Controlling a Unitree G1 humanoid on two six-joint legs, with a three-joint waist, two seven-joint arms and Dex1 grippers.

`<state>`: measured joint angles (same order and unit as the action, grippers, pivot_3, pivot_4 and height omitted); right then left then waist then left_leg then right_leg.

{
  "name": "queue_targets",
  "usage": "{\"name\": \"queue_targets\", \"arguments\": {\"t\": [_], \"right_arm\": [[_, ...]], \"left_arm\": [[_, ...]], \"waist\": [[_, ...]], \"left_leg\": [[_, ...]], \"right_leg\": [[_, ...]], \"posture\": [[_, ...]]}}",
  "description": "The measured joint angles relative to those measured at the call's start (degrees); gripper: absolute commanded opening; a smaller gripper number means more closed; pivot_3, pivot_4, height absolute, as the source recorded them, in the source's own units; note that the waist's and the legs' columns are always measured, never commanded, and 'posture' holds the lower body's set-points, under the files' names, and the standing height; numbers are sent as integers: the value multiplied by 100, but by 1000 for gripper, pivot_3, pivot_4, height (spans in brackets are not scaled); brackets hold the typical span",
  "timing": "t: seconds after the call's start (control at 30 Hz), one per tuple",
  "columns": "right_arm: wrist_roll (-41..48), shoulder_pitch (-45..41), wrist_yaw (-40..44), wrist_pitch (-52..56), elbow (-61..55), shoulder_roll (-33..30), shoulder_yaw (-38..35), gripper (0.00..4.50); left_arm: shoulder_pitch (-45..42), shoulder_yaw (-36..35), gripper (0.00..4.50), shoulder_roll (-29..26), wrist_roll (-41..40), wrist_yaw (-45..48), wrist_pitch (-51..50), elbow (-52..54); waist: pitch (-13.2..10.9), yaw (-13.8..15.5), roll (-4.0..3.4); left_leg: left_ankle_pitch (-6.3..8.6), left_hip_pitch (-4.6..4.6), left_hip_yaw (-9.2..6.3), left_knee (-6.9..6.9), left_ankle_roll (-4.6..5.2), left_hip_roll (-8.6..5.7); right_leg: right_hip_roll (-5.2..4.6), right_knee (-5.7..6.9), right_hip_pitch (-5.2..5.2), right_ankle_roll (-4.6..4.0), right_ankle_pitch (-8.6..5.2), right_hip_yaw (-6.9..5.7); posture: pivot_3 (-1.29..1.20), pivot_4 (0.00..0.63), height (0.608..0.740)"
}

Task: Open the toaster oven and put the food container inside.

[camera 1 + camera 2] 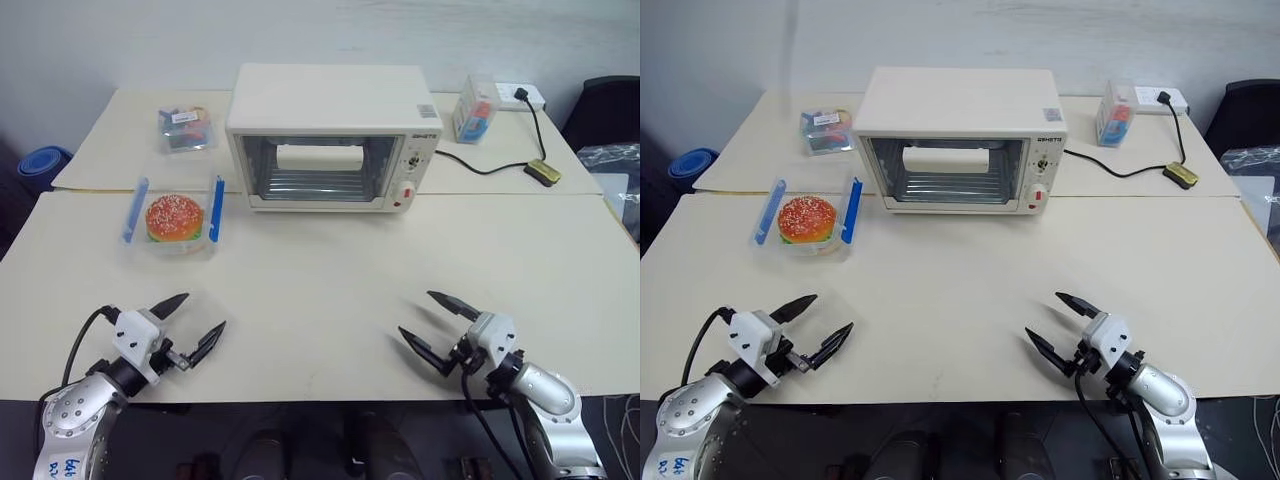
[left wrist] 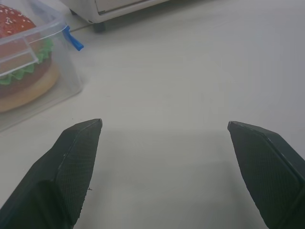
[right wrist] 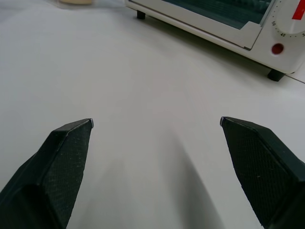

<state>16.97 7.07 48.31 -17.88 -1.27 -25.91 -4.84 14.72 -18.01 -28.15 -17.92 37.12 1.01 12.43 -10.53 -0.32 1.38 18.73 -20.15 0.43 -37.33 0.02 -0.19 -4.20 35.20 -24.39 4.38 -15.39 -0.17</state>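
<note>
Only small dark lettering — unreadable — marks the toaster oven [image 1: 330, 135].

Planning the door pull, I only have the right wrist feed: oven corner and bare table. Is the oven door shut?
Observer: Yes, the toaster oven has its glass door up and closed, handle bar across the top of the window.
Operator: Where's the burger box?
Observer: The food container sits on the table left of the oven, apart from it, blue clips on both sides.
Operator: Left arm holding anything?
Observer: No, the left gripper is open and empty over the near table edge, short of the container. The right gripper is open and empty too.
</note>
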Motion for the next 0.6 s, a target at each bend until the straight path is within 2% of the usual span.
{"name": "queue_targets", "arguments": {"t": [0.1,0.2,0.33,0.43,0.6], "right_arm": [[28,-124,83,-15,145,1,4,4464],[272,-461,147,358,138,-2,16,4464],[680,-1486,214,1344,-200,-171,71,4464],[729,-2815,9,2220,-139,-100,259,4464],[537,-4031,-259,2665,501,245,486,4464]], "left_arm": [[-64,-1,4500,-62,-120,38,-201,36],[-125,-71,4500,-237,-736,220,-759,239],[-513,-651,4500,-835,-1711,499,-1607,350],[-984,-921,4500,-1170,-2628,595,-2295,658],[-1489,-1015,4500,-1058,-2933,332,-2483,820]], "waist": [[0,12,0],[-1,-10,1],[-10,-48,-16],[-14,-110,-20],[-14,-120,-20]], "left_leg": [[0,-1,0,-2,0,0],[0,-3,0,-4,0,3],[-2,0,-7,-8,-4,2],[-4,-10,-11,-13,-8,1],[-3,-20,-17,0,-16,0]], "right_leg": [[-1,1,0,0,0,0],[0,10,-5,0,0,2],[-1,25,-10,-8,-5,-3],[-3,30,-19,-9,-5,-5],[-1,22,-23,-9,-5,-18]], "posture": [[0,150,740],[0,150,740],[0,150,740],[0,150,740],[0,150,740]]}}
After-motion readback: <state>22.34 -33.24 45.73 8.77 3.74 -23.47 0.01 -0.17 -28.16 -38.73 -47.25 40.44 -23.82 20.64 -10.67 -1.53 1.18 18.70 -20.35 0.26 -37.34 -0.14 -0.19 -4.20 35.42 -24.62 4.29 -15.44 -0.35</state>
